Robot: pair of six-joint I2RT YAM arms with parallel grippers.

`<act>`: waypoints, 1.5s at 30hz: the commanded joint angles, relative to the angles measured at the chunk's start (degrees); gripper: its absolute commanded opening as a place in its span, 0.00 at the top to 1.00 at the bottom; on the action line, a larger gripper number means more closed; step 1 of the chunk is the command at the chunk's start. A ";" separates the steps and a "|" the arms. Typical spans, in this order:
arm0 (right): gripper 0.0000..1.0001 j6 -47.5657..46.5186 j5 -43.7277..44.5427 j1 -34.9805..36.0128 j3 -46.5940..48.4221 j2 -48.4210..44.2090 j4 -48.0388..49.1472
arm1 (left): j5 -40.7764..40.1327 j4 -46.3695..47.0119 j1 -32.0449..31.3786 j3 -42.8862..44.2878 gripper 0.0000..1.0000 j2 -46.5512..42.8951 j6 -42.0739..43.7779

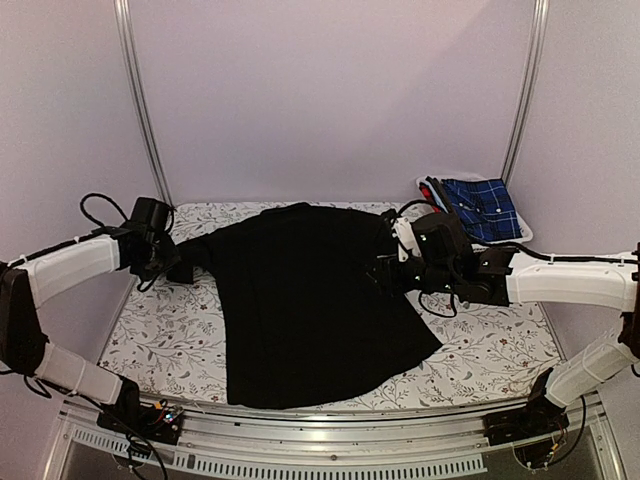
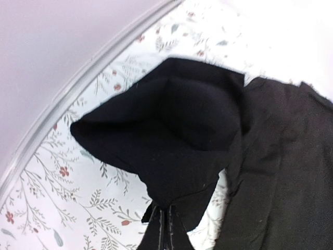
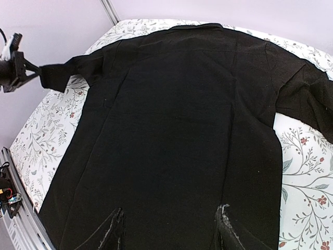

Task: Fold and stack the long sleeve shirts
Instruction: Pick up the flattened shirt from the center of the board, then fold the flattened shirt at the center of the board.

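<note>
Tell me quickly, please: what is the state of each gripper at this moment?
Left gripper: shut on the sleeve of the black shirt.
Right gripper: open over the shirt, gripping nothing.

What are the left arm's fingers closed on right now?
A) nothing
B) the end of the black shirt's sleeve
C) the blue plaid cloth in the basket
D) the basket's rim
B: in the left wrist view, the left arm's fingers are pinched shut on the end of the sleeve of the black shirt.
</note>
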 commanded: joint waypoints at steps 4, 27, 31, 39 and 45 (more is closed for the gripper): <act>0.43 -0.87 0.82 0.30 2.77 -0.32 -1.21 | 3.18 -0.55 -3.38 10.27 1.00 -4.96 14.28; 0.34 -10.23 -10.95 0.35 4.34 2.69 8.60 | 49.76 -2.69 -25.52 29.72 1.00 17.50 35.84; 0.32 -13.32 -11.44 1.01 6.25 6.30 10.72 | 52.72 -3.93 -25.52 30.60 1.00 18.89 36.03; 0.26 -18.85 -7.55 4.83 10.70 13.77 15.11 | 54.00 -5.02 -25.42 30.48 1.00 19.43 36.52; 0.24 -19.61 -1.07 6.66 14.73 21.05 17.02 | 53.75 -5.24 -25.26 30.82 1.00 19.25 36.99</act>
